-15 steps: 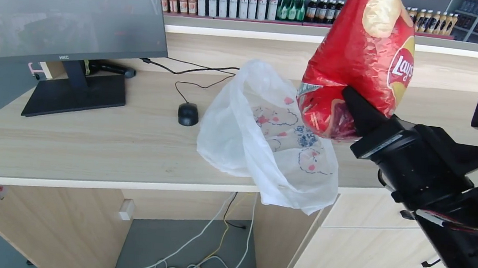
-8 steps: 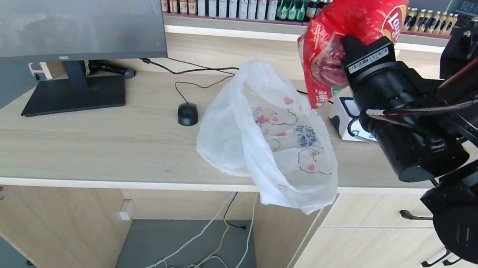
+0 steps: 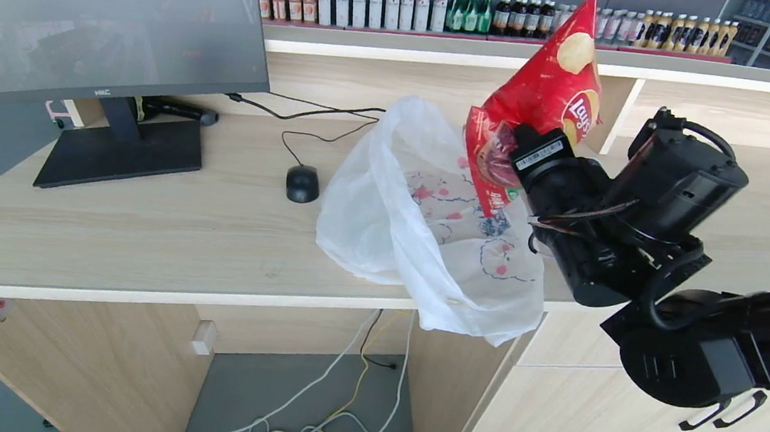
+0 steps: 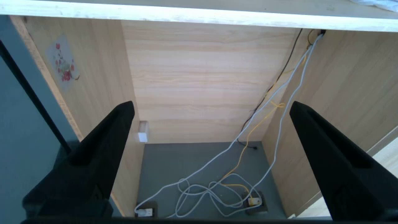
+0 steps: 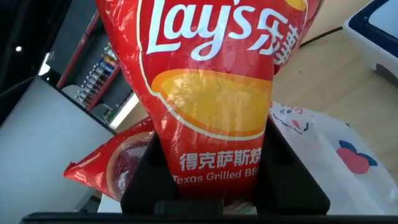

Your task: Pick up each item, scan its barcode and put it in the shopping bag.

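Note:
A red chip bag [image 3: 543, 104] hangs upright just above the right rim of the white plastic shopping bag [image 3: 419, 234], which lies open on the wooden counter [image 3: 140, 233]. My right gripper [image 3: 504, 153] is shut on the chip bag's lower end. In the right wrist view the chip bag [image 5: 211, 81] stands between the gripper's [image 5: 221, 183] dark fingers [image 5: 149, 171], with the shopping bag [image 5: 339, 155] behind it. My left gripper [image 4: 211, 162] hangs open below the counter's edge, with nothing between its fingers.
A monitor [image 3: 102, 14] stands at the counter's back left, with a black mouse [image 3: 303, 183] and its cable beside the bag. Shelves of bottles [image 3: 407, 7] run behind. Cables [image 4: 236, 180] lie on the floor under the counter. A white box [image 5: 379, 28] sits behind the chips.
My right arm has brought the chip bag down and to the left, from high over the counter to just above the shopping bag. The white box seen half a second ago is now hidden.

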Available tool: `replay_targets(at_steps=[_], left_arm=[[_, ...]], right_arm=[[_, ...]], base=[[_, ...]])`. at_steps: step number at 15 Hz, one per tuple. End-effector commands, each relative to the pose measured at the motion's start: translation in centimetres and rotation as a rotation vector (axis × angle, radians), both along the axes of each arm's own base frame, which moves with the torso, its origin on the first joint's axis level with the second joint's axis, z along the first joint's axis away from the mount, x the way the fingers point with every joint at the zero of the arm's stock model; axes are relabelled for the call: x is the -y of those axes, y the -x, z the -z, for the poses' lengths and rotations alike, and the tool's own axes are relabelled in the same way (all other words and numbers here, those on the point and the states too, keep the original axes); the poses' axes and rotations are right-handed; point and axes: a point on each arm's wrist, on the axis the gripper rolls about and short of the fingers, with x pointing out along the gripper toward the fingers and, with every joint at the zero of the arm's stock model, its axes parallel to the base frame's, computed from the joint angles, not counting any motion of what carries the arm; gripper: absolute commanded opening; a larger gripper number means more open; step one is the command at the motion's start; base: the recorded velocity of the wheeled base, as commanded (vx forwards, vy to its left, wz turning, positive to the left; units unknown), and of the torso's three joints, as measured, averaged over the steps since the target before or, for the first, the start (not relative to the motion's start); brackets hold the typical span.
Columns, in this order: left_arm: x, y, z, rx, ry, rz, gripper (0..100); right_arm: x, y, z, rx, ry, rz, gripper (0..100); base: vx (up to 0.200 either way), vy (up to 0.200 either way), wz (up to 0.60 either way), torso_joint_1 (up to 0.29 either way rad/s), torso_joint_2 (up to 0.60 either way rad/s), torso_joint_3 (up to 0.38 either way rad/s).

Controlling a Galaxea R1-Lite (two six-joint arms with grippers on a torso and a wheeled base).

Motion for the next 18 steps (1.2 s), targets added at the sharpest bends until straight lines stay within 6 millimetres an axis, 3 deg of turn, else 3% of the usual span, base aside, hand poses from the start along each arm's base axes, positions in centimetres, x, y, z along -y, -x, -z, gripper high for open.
replay_targets(at_steps=[1,3,10,12,18], left_arm=[[0.0,0.0,0.0,0.000,0.000,-0.001,100],[0.0,0.0,0.0,0.000,0.000,0.001,100],[0.0,0.0,0.0,0.000,0.000,-0.001,100],[0.0,0.0,0.0,0.000,0.000,-0.001,100],[0.0,0.0,0.0,0.000,0.000,0.001,100]], right_arm=[[-1.2,0.8,1.2,-0.026,0.019,-0.041,0],[-1.9,2.0,2.1,-0.033,0.048,-0.072,0],[-1.5,2.8,3.8,-0.073,0.154,-0.069,0],[-2.7,3.0,3.6,-0.051,0.194,-0.092,0],[-3.9,2.1,4.0,-0.020,0.339,-0.077,0]], base=[[0.000,0.000,0.00,0.000,0.00,0.000],[0.000,0.000,0.00,0.000,0.00,0.000],[0.000,0.000,0.00,0.000,0.00,0.000],[0.000,0.000,0.00,0.000,0.00,0.000],[0.000,0.000,0.00,0.000,0.00,0.000]])
